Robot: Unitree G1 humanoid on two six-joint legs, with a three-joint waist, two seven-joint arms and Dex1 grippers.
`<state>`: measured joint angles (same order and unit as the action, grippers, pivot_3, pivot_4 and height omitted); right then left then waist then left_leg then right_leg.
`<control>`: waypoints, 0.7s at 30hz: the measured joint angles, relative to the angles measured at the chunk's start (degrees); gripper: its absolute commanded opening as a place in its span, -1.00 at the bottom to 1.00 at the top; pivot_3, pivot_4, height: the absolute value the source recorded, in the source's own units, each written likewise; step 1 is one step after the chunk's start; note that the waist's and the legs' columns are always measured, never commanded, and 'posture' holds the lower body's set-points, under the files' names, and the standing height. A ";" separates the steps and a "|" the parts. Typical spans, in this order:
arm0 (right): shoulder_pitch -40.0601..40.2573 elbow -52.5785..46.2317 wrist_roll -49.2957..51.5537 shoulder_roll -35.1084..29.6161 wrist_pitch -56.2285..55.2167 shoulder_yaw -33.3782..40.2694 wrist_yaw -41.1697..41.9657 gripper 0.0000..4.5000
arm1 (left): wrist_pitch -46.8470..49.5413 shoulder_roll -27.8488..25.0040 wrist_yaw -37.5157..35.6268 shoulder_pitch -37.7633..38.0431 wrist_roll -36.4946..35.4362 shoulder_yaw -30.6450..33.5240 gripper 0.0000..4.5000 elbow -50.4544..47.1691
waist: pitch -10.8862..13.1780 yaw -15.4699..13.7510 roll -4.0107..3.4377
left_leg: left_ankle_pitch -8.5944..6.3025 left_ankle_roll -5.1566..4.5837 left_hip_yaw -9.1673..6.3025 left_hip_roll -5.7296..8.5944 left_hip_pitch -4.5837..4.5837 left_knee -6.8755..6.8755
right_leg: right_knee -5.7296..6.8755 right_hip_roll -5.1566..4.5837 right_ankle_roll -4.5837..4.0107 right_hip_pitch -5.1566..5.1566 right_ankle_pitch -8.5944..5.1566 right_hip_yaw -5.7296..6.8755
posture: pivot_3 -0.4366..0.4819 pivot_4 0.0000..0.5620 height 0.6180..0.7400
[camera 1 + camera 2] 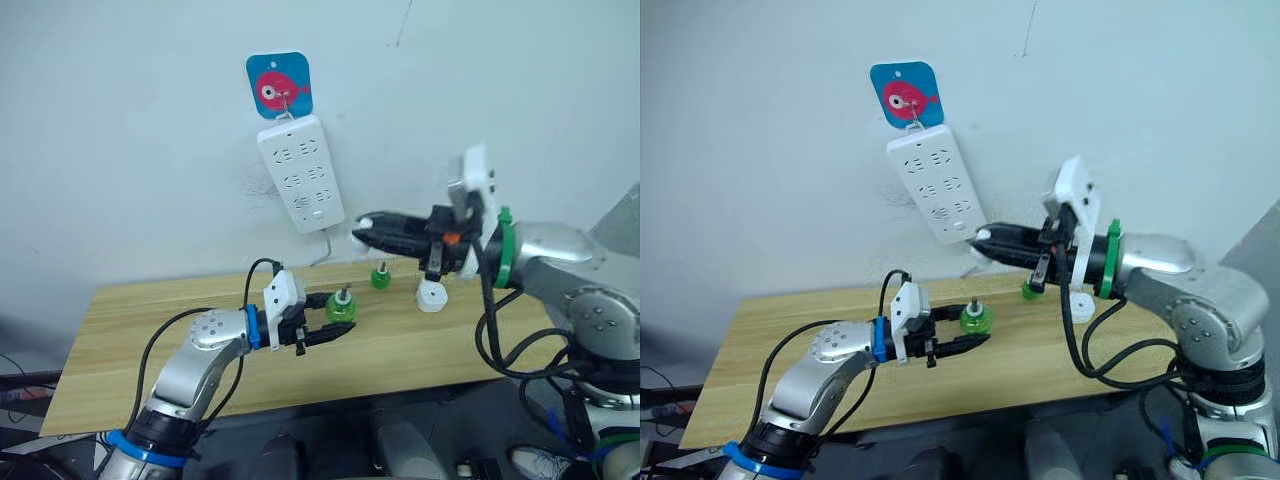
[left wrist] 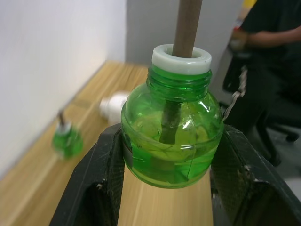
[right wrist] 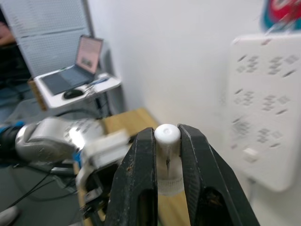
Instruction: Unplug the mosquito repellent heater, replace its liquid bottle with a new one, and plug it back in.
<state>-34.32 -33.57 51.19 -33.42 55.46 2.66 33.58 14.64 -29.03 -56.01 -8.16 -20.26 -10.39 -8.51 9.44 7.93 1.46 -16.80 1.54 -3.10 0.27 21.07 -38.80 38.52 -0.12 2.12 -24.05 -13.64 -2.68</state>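
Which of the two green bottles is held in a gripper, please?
The nearer green bottle, clamped between the left gripper fingers; the other green bottle stands free by the wall.

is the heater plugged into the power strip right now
No: the power strip on the wall has nothing plugged into it, and the right gripper is shut on a small white piece in the air.

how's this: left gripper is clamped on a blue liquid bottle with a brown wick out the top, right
Not blue: the bottle in the left gripper is green, as the left wrist view shows. The brown wick does stick out the top.
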 measured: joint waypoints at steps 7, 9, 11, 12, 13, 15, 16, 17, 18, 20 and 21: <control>15.28 11.93 -24.35 4.68 -20.44 -12.43 -5.90 -0.85 | 0.17 -4.73 0.72 6.90 1.36 2.64 -0.01 0.18 | 0.15 -0.15 -0.03 | 0.00 0.00 0.12 -0.03 -0.02 0.04 | -0.07 -0.05 0.08 -0.02 -0.05 -0.07 | -0.31 -0.39 1.00; 17.86 20.34 -31.87 8.95 -29.03 -15.92 -8.19 -0.85 | 0.40 -5.95 0.74 9.46 1.36 3.50 -0.01 -0.95 | 0.39 -0.16 -0.04 | 0.00 0.00 0.17 -0.06 -0.03 0.06 | -0.03 -0.05 0.07 -0.06 -0.05 -0.13 | -0.27 -0.34 1.00; 18.63 27.44 -36.31 12.73 -35.15 -18.10 -9.32 -0.85 | 1.25 -6.67 0.99 11.02 1.22 4.04 -0.01 -2.73 | 0.97 -0.23 -0.07 | 0.00 0.00 0.17 -0.10 -0.05 0.06 | -0.01 -0.06 0.05 -0.06 -0.05 -0.14 | -0.23 -0.30 1.00; 18.55 30.65 -37.86 14.49 -37.78 -18.79 -9.68 -0.85 | 1.57 -6.92 1.30 11.75 1.09 4.27 -0.01 -3.72 | 1.15 -0.34 -0.10 | 0.00 0.00 0.15 -0.11 -0.05 0.06 | -0.01 -0.06 0.03 -0.06 -0.04 -0.13 | -0.22 -0.29 1.00; 18.29 33.77 -39.29 16.33 -40.19 -19.27 -10.08 -0.85 | 2.08 -7.14 1.52 12.53 0.95 4.61 -0.01 -4.86 | 1.32 -0.45 -0.13 | 0.00 0.00 0.15 -0.12 -0.05 0.06 | 0.00 -0.07 -0.03 -0.06 -0.01 -0.12 | -0.21 -0.28 1.00; 16.96 40.59 -41.70 19.65 -44.32 -19.75 -10.56 -0.85 | 2.89 -7.87 1.63 13.83 0.46 5.43 -0.01 -6.95 | 1.63 -0.73 -0.15 | 0.00 0.01 0.14 -0.13 -0.06 0.06 | 0.00 -0.10 -0.14 -0.07 0.04 -0.11 | -0.17 -0.24 1.00; 16.04 43.89 -42.97 20.66 -46.30 -19.75 -10.99 -0.85 | 3.32 -8.24 1.65 14.48 0.16 5.94 -0.01 -7.84 | 1.81 -0.99 -0.15 | 0.00 0.01 0.14 -0.13 -0.08 0.06 | 0.00 -0.12 -0.22 -0.05 0.09 -0.12 | -0.17 -0.24 1.00; 14.75 47.89 -44.11 21.43 -48.36 -19.61 -11.55 -0.85 | 3.89 -8.79 1.68 14.95 0.02 6.37 -0.01 -8.69 | 2.04 -1.31 -0.14 | 0.00 0.01 0.16 -0.13 -0.09 0.06 | -0.01 -0.14 -0.23 -0.05 0.09 -0.12 | -0.15 -0.23 1.00; 13.53 51.46 -45.31 21.98 -50.25 -19.52 -12.19 -0.85 | 4.28 -9.22 1.70 15.51 -0.05 6.63 -0.01 -9.37 | 2.20 -1.54 -0.13 | 0.00 0.01 0.16 -0.11 -0.09 0.05 | -0.01 -0.13 -0.24 -0.05 0.10 -0.12 | -0.13 -0.23 1.00; 11.35 58.02 -46.94 23.05 -53.66 -18.70 -13.50 -0.85 | 5.22 -9.57 1.82 16.29 -0.26 7.39 -0.01 -10.43 | 2.56 -1.97 -0.15 | 0.00 0.01 0.15 -0.08 -0.09 0.05 | -0.01 -0.13 -0.27 -0.05 0.10 -0.10 | -0.10 -0.23 1.00; 10.49 61.19 -47.72 23.66 -55.25 -17.82 -14.25 -0.85 | 5.69 -9.72 1.89 16.68 -0.53 7.80 -0.01 -11.03 | 2.67 -2.34 -0.16 | 0.00 0.01 0.14 -0.07 -0.08 0.06 | -0.01 -0.13 -0.28 -0.05 0.10 -0.09 | -0.10 -0.23 1.00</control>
<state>-23.82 27.62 3.47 -9.76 0.21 -15.16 19.33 20.34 -38.74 -54.12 8.52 -20.79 -2.59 -19.54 12.10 5.60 1.30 -16.80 1.55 -2.97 0.20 20.99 -38.75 38.52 -0.25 1.85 -24.10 -13.54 -2.76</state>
